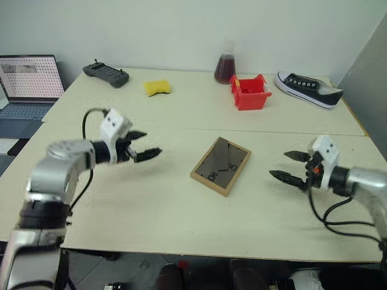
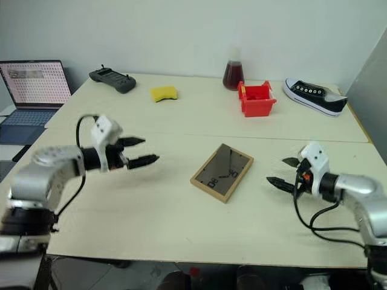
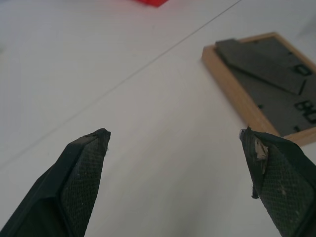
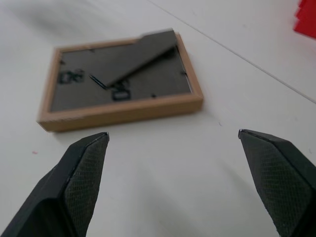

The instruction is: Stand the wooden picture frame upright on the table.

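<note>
Lying face-down mid-desk (image 1: 121,211), the wooden picture frame (image 1: 221,166) looked light, stiff, with a probably fragile front. The left end effector (image 1: 143,146) and right end effector (image 1: 291,167) flanked it, both released, empty. Its long wooden edges seemed the safest hold.

I see the wooden picture frame (image 1: 221,165) lying flat, dark back up, mid-table (image 1: 181,229), long axis toward one o'clock.
</note>
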Motion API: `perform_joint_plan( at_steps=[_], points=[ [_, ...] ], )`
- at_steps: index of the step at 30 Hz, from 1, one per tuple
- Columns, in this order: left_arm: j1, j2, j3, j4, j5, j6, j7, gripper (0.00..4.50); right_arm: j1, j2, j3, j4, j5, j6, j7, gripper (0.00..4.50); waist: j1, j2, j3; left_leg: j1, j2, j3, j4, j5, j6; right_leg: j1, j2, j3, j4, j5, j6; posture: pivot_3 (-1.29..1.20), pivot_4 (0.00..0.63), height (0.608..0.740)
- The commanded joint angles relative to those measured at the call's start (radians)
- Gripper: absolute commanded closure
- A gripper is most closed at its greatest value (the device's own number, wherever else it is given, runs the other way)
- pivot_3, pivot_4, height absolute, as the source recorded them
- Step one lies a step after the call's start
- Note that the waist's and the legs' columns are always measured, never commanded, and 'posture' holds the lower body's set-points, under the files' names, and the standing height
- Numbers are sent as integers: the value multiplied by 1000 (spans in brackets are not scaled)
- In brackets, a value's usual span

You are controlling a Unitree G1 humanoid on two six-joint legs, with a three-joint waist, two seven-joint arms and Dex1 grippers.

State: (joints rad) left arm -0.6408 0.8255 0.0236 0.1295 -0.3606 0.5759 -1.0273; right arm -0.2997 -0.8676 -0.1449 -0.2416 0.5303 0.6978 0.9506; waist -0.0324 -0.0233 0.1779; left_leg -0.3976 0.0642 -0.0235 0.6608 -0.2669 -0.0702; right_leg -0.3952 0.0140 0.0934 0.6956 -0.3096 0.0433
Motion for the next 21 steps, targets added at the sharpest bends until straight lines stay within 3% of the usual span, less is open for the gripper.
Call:
perform_joint_plan(
  at_steps=[1, 5, 9, 11, 12, 17, 21],
  points=[
    [-18, 16, -50, 64, 56, -74, -56, 0, -26, -37, -1, 6, 27, 24, 54, 43, 0, 0, 0, 0, 0, 0, 0, 0, 1, 0, 0, 0, 0, 0, 0, 0, 150, 740],
    [-48, -1, -66, 93, 68, -104, -87, 0, -37, -44, 9, 43, -16, -12, 49, 43, 0, -1, 1, -4, 0, 0, 2, -1, 2, -4, 0, 1, 1, 0, 0, 0, 150, 740],
    [-67, -65, -77, 146, 110, -157, -26, 0, -44, 36, 4, 90, -88, -69, -81, 43, 1, -1, 1, -4, 0, 0, 2, -1, 2, -4, 0, 0, 1, 0, 0, 0, 150, 740],
    [-84, -122, -89, 178, 139, -186, 30, 347, -52, 92, 17, 113, -118, -68, -157, 0, 1, -1, 0, -4, 0, 1, 2, -1, 2, -4, 0, 1, 1, 0, 0, 0, 150, 740],
    [-89, -146, -93, 188, 144, -192, 42, 431, -53, 111, 28, 118, -132, -69, -177, 395, 1, -1, 0, -4, 0, 1, 2, -1, 1, -4, 0, 1, 2, 0, 0, 0, 150, 740],
    [-120, -288, -135, 287, 225, -265, 162, 1441, -75, 237, 111, 163, -216, -87, -291, 1412, 2, -1, 0, -5, 0, 1, 3, -1, 1, -6, -1, 1, 2, 0, 0, 0, 150, 740],
    [-141, -372, -174, 341, 281, -303, 231, 2404, -116, 322, 197, 217, -293, -108, -352, 2491, -2, -1, 0, -6, 0, 2, 2, -1, 1, -9, 0, 3, 4, 0, 0, 0, 150, 740]
  ],
)
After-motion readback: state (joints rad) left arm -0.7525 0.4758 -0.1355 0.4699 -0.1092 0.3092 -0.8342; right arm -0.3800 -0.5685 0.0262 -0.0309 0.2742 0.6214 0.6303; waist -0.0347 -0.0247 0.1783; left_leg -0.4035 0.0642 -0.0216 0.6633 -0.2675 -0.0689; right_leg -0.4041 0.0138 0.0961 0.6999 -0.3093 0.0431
